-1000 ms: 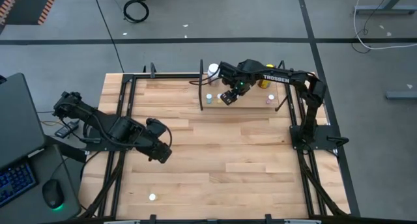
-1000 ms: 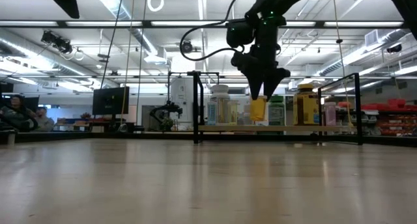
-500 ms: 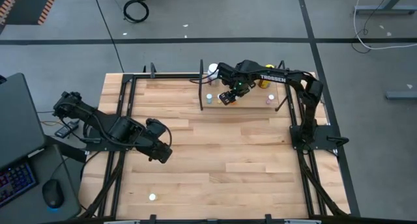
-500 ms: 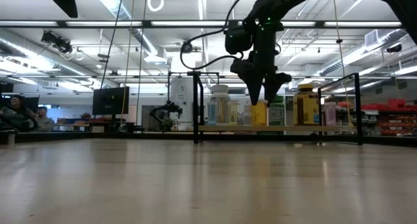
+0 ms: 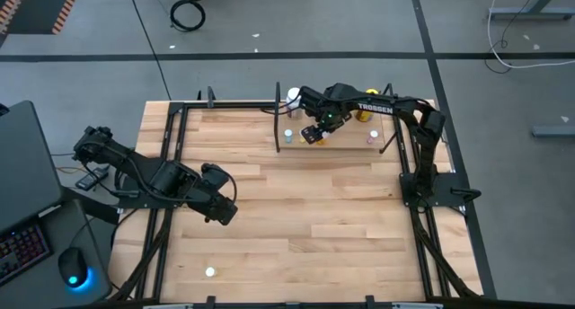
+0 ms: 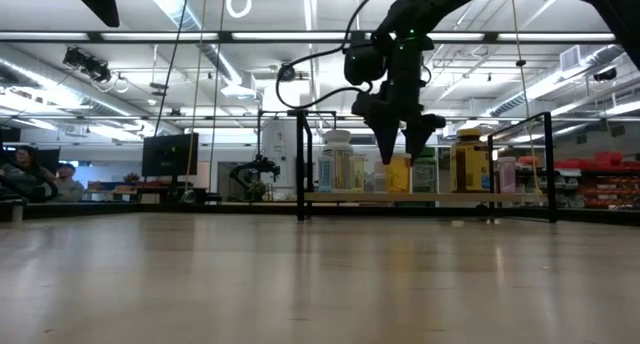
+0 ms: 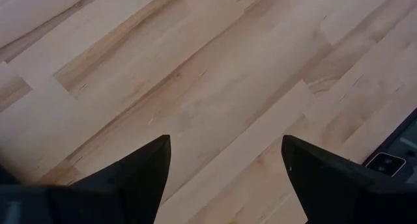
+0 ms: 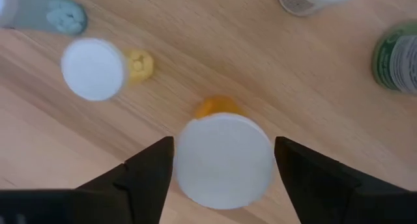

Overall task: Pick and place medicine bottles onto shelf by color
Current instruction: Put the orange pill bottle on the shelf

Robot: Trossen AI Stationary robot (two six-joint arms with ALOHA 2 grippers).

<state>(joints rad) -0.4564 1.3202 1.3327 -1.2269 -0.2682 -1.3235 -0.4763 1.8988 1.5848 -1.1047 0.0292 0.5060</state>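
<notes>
Orange bottle (image 8: 221, 160) (white-capped) stands on the far shelf (image 6: 420, 197), between the right gripper's (image 6: 399, 154) parted fingers; lifting off-centre could clip its cap and topple neighbouring bottles.

Pale, smooth, matt butcher-block wooden tabletop (image 5: 296, 210); narrow light-wood shelf plank (image 8: 313, 68) with fine grain. Orange translucent plastic bottle with smooth matt white plastic cap (image 8: 223, 160). Matt black gripper fingers (image 8: 146, 172).
</notes>
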